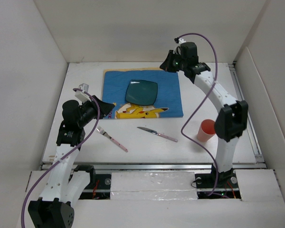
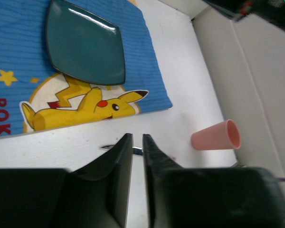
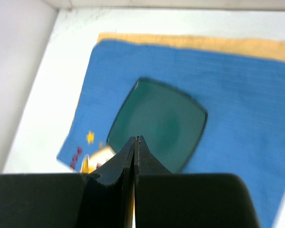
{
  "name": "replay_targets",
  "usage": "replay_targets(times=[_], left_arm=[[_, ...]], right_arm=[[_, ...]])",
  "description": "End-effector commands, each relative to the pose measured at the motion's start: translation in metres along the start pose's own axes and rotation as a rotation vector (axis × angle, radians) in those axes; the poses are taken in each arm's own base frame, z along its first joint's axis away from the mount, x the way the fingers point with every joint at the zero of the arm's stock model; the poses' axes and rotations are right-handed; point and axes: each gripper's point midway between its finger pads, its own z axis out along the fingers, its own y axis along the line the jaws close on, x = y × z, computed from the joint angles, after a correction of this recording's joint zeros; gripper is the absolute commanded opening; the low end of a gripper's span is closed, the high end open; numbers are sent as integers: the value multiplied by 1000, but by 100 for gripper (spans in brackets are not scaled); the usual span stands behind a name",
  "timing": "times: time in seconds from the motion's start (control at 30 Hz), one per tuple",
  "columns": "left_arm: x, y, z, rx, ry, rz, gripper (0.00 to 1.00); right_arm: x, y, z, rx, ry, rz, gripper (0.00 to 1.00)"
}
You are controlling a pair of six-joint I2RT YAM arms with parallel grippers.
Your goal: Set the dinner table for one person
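The white dinner table (image 1: pixel 85 80) carries a blue placemat (image 1: pixel 171 88) with a yellow cartoon figure. A teal square plate (image 1: pixel 141 91) lies on the mat. In front of the mat lie a pink-handled fork (image 1: pixel 112 138) and a knife (image 1: pixel 156 134). A pink cup (image 1: pixel 206 130) stands upright at the right. My left gripper (image 1: pixel 107 107) hovers at the mat's near-left corner, its jaws a narrow gap apart and empty (image 2: pixel 137 137). High over the mat's far edge, my right gripper (image 1: pixel 167 61) is shut on nothing, pointing at the plate (image 3: pixel 161 121).
White walls enclose the table on the left, back and right. The right arm's elbow (image 1: pixel 232 118) stands just beside the cup. A metal rail (image 1: pixel 152 166) runs along the near edge between the two bases.
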Motion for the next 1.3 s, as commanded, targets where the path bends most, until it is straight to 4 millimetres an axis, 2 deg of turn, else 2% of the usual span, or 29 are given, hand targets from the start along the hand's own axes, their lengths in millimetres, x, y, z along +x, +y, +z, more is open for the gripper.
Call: replay_targets(times=[0.0,0.03,0.07,0.1,0.13,0.17,0.2,0.23,0.27,0.3,0.33,0.37,0.4,0.43,0.47,0.5,0.6,0.83,1.13,1.2,1.23,1.27], left_arm=[[-12,-17,-6,65,-45,40,9],[-9,-16,-5,66,-39,36,0],[-9,-16,-5,69,-38,34,0],[-8,-18,-5,82,-32,36,0],[-8,-19,-5,87,-34,38,0],[-8,-20,-5,93,-33,36,0],[-7,-22,-6,103,-29,38,0],[-6,-22,-6,107,-29,38,0],[-5,-22,-5,111,-25,36,0],[-4,-22,-5,116,-16,33,1],[-3,-23,-5,121,-15,35,7],[-2,-24,-5,130,-9,34,16],[-2,-25,-5,133,-11,36,20],[-2,-25,-5,135,-13,38,26],[-2,-25,-5,135,-13,38,26],[-2,-24,-5,133,-11,35,29],[-2,-24,-5,131,-11,38,30],[0,-23,-6,131,-10,37,30],[0,-25,-5,141,-3,34,30],[1,-25,-4,146,6,31,29],[1,-26,-4,153,5,30,29],[2,-27,-5,156,6,29,29]], right_arm=[[-20,45,-67,23,-125,-187,0],[4,25,-78,124,-98,-190,0],[-11,43,-124,125,-178,-202,0],[-1,50,-142,143,-197,-212,0],[3,39,-162,228,-231,-213,0],[35,20,-173,287,-186,-207,4],[32,25,-211,294,-251,-177,8],[47,4,-227,385,-231,-163,13],[70,-12,-235,434,-193,-158,27],[74,-20,-254,465,-209,-125,36],[89,-35,-266,533,-174,-121,44],[102,-46,-274,566,-166,-100,57],[110,-52,-278,583,-152,-95,61],[124,-66,-285,637,-131,-83,65],[124,-66,-286,638,-130,-83,65],[134,-77,-288,677,-113,-69,65],[142,-96,-293,746,-100,-57,65],[154,-112,-274,730,-38,-29,63],[188,-133,-244,745,82,13,57],[196,-137,-239,747,97,17,46],[197,-139,-234,746,99,15,36],[198,-140,-233,747,103,14,14]])
